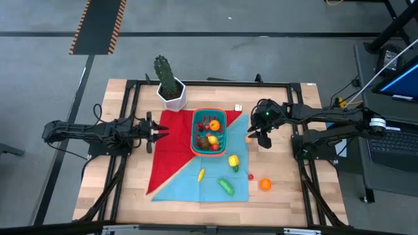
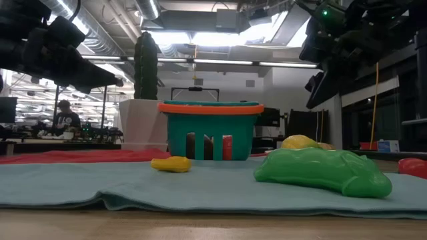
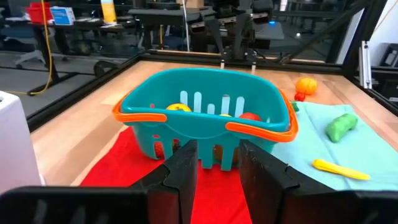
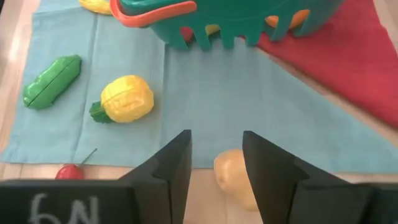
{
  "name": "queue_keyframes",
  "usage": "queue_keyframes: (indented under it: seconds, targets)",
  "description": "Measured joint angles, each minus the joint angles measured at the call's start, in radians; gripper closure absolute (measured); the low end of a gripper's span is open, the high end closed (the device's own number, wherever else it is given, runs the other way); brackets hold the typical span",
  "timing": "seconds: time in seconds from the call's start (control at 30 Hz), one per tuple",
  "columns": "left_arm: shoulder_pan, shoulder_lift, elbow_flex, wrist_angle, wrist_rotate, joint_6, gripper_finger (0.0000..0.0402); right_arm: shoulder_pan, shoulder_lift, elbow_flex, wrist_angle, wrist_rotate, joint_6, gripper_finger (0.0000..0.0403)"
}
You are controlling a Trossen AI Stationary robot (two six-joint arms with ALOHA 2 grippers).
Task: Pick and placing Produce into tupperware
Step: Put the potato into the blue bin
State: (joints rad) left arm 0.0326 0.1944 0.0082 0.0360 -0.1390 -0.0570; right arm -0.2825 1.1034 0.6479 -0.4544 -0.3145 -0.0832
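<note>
On the left of the bench (image 1: 117,196), the left end effector (image 1: 159,132) hangs over the red cloth (image 1: 171,147), just beside the tupperware (image 1: 196,134); its wrist view shows the fingers (image 3: 184,171) a little apart with nothing between them. The tupperware sits mid-bench, straddling the red cloth and the blue cloth (image 1: 209,183), already holding several produce pieces – the high view shows an orange one (image 1: 214,125) and a brown one (image 1: 203,141). The low view shows the cactus (image 2: 146,67) towering behind the tupperware. On the blue cloth lie a yellow banana (image 1: 201,174), a green cucumber (image 1: 226,187) and a yellow pepper (image 1: 233,160); an orange (image 1: 265,185) rests on bare wood. The right end effector (image 1: 257,138) hovers by the tupperware's right side – its wrist view reveals a pale yellow piece (image 4: 233,177) below the partly spread, empty fingers (image 4: 177,165).
</note>
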Motion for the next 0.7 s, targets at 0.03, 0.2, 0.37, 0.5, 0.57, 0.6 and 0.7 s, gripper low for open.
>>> queue_keyframes:
  seconds: [0.03, 0.2, 0.37, 0.5, 0.57, 0.6, 0.7]
  targets:
    - [0.000, 0.000, 0.000, 0.000, 0.000, 0.000, 0.0293, 0.000, 0.000, 0.000, 0.000, 0.000, 0.000, 0.0253]
    - [0.000, 0.000, 0.000, 0.000, 0.000, 0.000, 0.0289, 0.000, 0.000, 0.000, 0.000, 0.000, -0.031, 0.0203]
    - [0.000, 0.000, 0.000, 0.000, 0.000, -0.001, 0.0295, 0.000, 0.000, 0.000, -0.015, 0.000, -0.057, 0.0148]
    - [0.000, 0.000, 0.000, 0.000, 0.000, -0.005, 0.0303, 0.000, 0.000, 0.000, -0.049, 0.000, -0.056, 0.0119]
    - [0.000, 0.000, 0.000, 0.000, 0.000, -0.012, 0.0307, 0.000, 0.001, 0.000, -0.057, 0.000, -0.052, 0.0111]
    - [0.000, 0.000, 0.000, 0.000, 0.000, -0.018, 0.0309, 0.000, 0.001, 0.000, -0.056, 0.000, -0.052, 0.0110]
    - [0.000, 0.000, 0.000, 0.000, 0.000, -0.021, 0.0314, 0.000, 0.001, 0.000, -0.056, 0.000, -0.054, 0.0108]
